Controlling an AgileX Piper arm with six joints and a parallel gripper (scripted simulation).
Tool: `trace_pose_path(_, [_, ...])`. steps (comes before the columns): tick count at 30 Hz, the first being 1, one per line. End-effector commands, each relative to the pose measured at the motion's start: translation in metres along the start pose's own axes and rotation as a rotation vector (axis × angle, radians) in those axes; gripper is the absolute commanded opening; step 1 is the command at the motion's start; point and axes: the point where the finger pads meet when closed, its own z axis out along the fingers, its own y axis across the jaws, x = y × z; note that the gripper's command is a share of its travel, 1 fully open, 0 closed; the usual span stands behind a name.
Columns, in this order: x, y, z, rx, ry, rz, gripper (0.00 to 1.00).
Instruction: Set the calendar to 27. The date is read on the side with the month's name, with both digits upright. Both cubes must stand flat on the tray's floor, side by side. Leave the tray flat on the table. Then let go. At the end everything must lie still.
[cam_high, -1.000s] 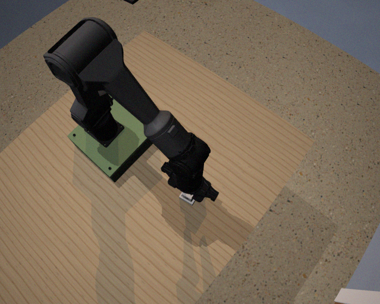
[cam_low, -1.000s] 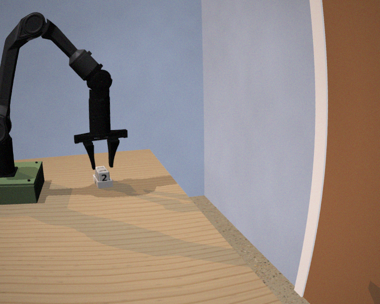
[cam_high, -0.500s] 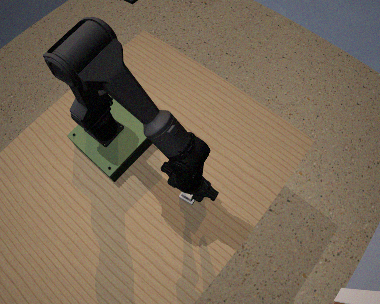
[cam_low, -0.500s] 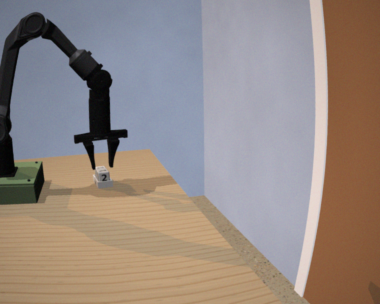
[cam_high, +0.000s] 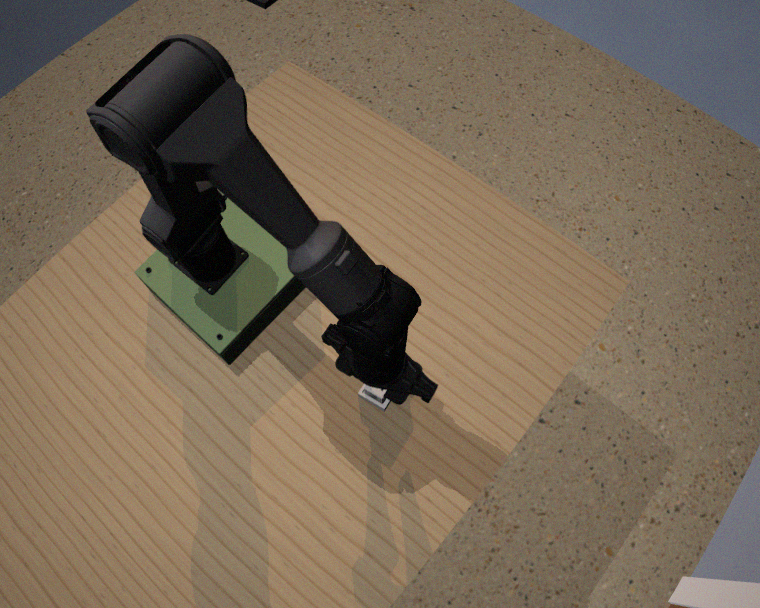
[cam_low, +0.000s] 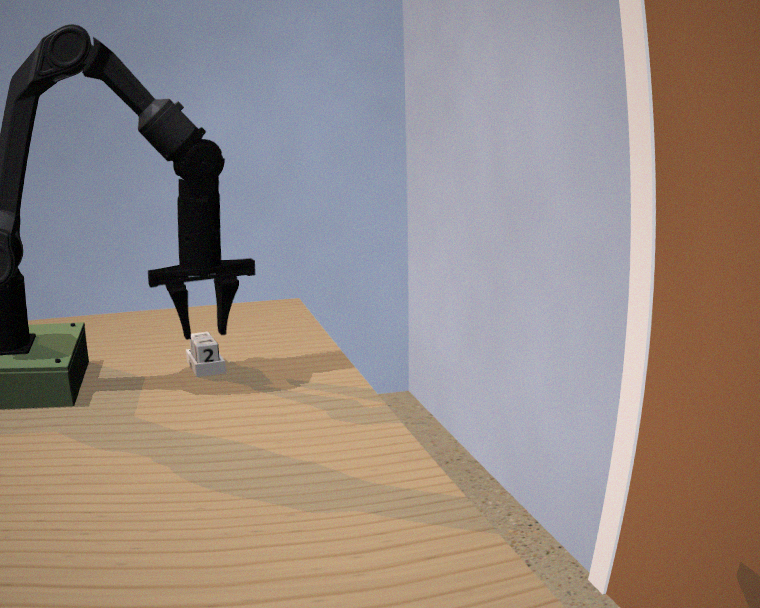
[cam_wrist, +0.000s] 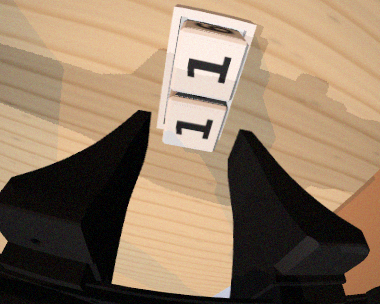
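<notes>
A small white tray (cam_high: 369, 398) (cam_low: 209, 367) (cam_wrist: 173, 40) lies on the table. Two white cubes are in it in a row. In the wrist view the far cube (cam_wrist: 207, 45) and the near cube (cam_wrist: 190, 110) each show a black 1 on top, turned sideways. Part of a round digit shows on the far cube's far side. In the exterior view the front cube (cam_low: 197, 355) shows an upright 2. Month names are not readable. My gripper (cam_low: 204, 334) (cam_wrist: 192, 137) is open and empty, its fingertips just above the cubes; the arm hides them in the top view.
The arm's green base block (cam_high: 266, 304) (cam_low: 38, 386) stands left of the tray. The wooden table top (cam_high: 481, 253) (cam_low: 253, 538) has an edge beyond the tray, to the right in the exterior view. The arm's shadow falls around the tray.
</notes>
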Motion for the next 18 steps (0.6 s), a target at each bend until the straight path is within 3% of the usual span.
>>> trace_pose_path(1, [0.0, 0.0, 0.0, 0.0, 0.001, 0.0, 0.6])
trace_pose_path(18, [0.0, 0.001, 0.015, -0.003, 0.001, 0.0, 0.6])
